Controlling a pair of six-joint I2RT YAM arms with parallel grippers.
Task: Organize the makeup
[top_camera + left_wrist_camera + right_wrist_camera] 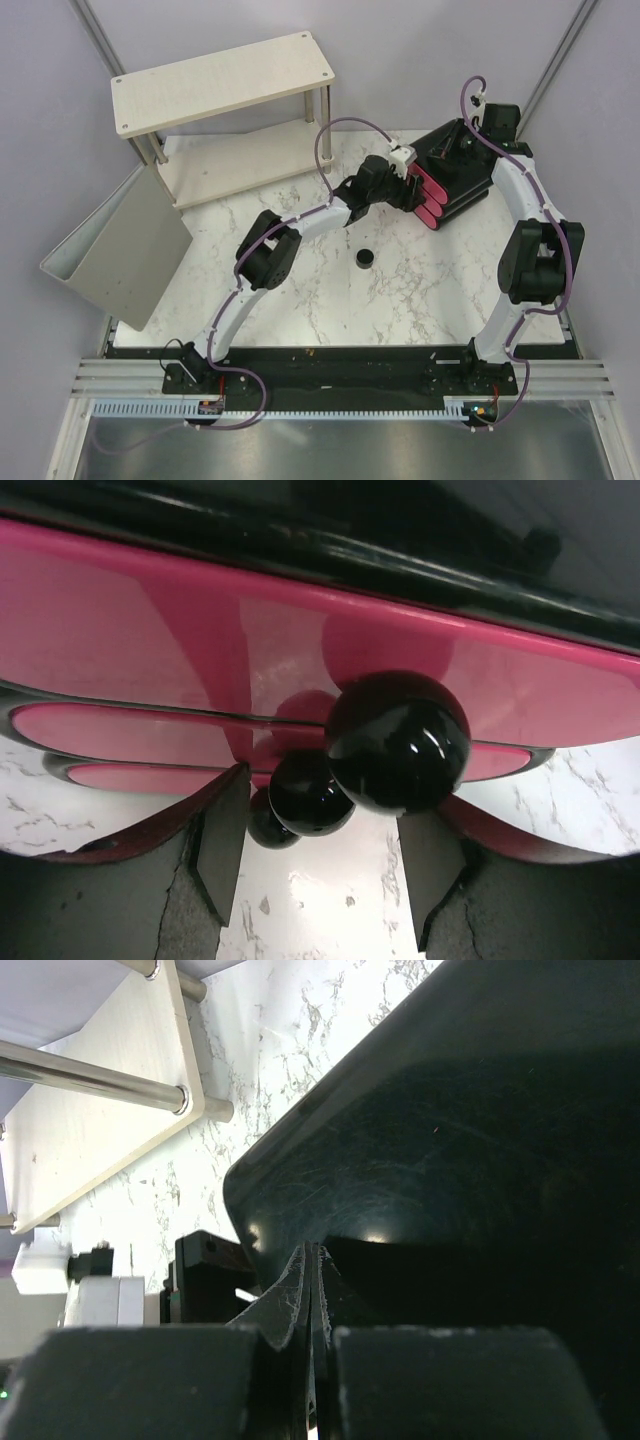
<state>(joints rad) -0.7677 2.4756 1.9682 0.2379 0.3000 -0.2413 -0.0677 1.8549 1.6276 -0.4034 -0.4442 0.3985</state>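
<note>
Hiding knobs [398, 742] from above: left hand [328, 800]

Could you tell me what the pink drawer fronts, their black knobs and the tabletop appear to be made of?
The drawer fronts: likely glossy plastic or acrylic; smooth pink, mirroring the knobs. The knobs: glossy black plastic or glass, sharp highlights; cannot tell which. The tabletop: white marble look with grey veins, possibly only a printed laminate.

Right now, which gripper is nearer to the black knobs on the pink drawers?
Left. The left gripper is open just before the knobs; the right gripper, shut, rests farther back on the black box.
</note>
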